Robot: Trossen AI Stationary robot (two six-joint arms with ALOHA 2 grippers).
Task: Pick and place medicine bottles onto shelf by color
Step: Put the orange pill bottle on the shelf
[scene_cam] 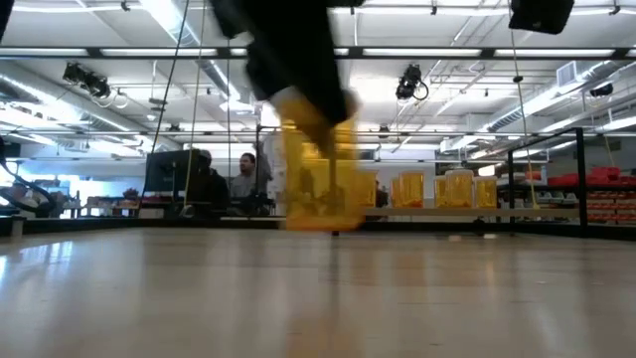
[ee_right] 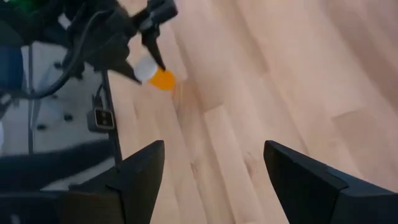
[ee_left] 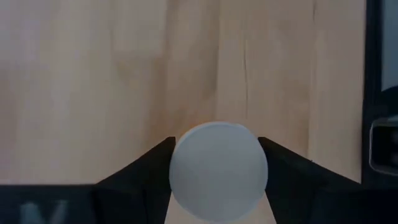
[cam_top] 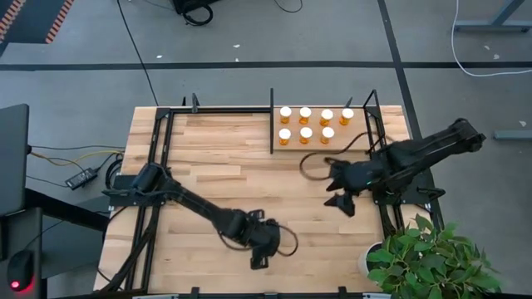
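Bottles (cam_top: pixel 316 124), seven of them, are standing in two rows on the shelf (cam_top: pixel 360 139) at about one o'clock on the table (cam_top: pixel 224 158), four in the far row and three in the near one, with a gap at the right end of the near row. An eighth bottle (ee_left: pixel 218 170) is sitting between the fingers (ee_left: pixel 144 168) of the left gripper (cam_top: pixel 268 247), down at about six o'clock on the table and well apart from the shelf; the wrist view is showing its white cap (ee_left: pixel 218 170) pinched from both sides, so the jaws are clamped on it. In the low view the bottle (scene_cam: pixel 316 174) is hanging under the dark gripper close to the tabletop, though whether it is clear of the wood is hard to tell. The right gripper (cam_top: pixel 341 194) is moving at about three o'clock, just near of the shelf, its fingers (ee_right: pixel 140 177) standing apart with nothing between them. The risk, as I judge it, lies in the grip: the fingers are bearing on a smooth round cap, so a quick swing toward the shelf could be twisting the bottle loose. Setting it into the gap could also be knocking a neighbouring bottle over, and the right arm is lying close to the likely path.
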